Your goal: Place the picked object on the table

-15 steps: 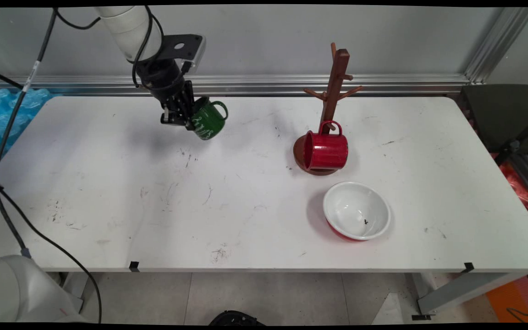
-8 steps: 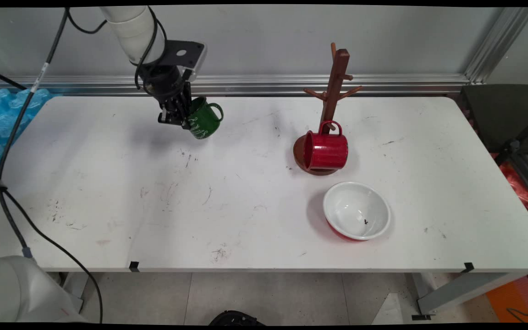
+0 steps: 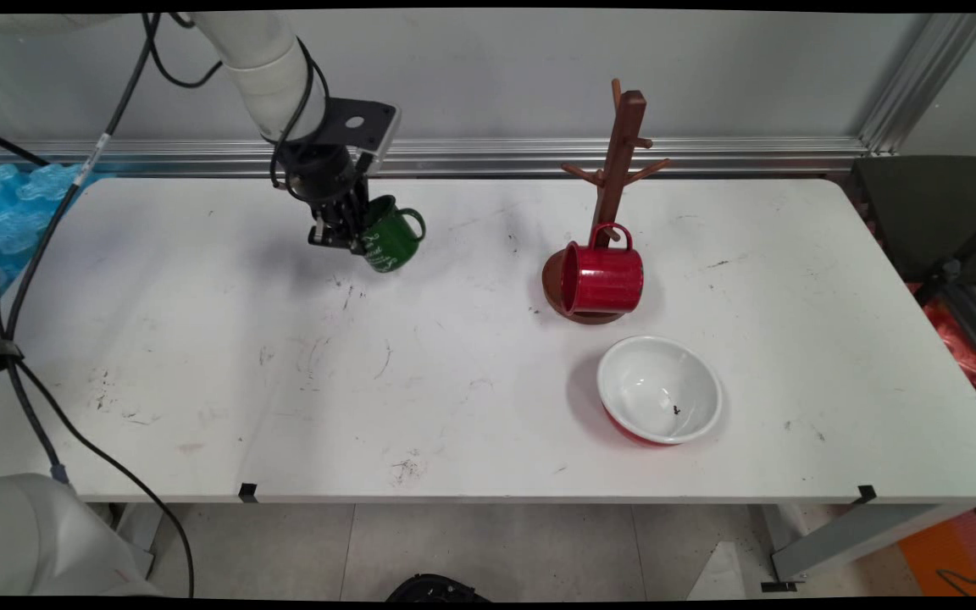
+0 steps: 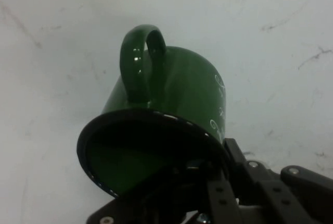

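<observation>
Your gripper (image 3: 352, 241) is clamped on the rim of a green enamel mug (image 3: 393, 239), holding it tilted above the far left part of the white table (image 3: 200, 381). Well to its right, a red mug (image 3: 602, 278) hangs on a wooden mug tree (image 3: 619, 161), beside a white bowl (image 3: 659, 388).

The main view stands above the near side of the worktop (image 3: 488, 407) and looks down across it to the back wall. The hand view sits on the hand, very near, looking along the pincer (image 4: 208, 182). Both views share the green mug (image 3: 392, 241) (image 4: 171, 104) and the worktop around it.
</observation>
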Tool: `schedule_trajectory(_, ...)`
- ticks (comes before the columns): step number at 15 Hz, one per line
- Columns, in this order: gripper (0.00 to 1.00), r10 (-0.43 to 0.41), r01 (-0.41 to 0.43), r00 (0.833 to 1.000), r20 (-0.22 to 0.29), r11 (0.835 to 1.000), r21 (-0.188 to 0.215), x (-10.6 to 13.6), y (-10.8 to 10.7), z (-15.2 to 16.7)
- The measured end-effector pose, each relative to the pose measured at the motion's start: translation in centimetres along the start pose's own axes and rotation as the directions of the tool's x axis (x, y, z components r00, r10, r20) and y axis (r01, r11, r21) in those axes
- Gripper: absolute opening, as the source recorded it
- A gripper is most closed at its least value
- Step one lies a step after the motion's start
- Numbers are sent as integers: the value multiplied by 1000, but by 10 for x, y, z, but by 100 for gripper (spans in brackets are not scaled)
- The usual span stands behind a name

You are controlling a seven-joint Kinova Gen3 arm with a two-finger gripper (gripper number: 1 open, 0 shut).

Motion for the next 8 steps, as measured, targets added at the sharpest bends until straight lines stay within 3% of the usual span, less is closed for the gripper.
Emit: schedule_trajectory(8,0,13,-13,1000,-1,1000,-7,9,4,17)
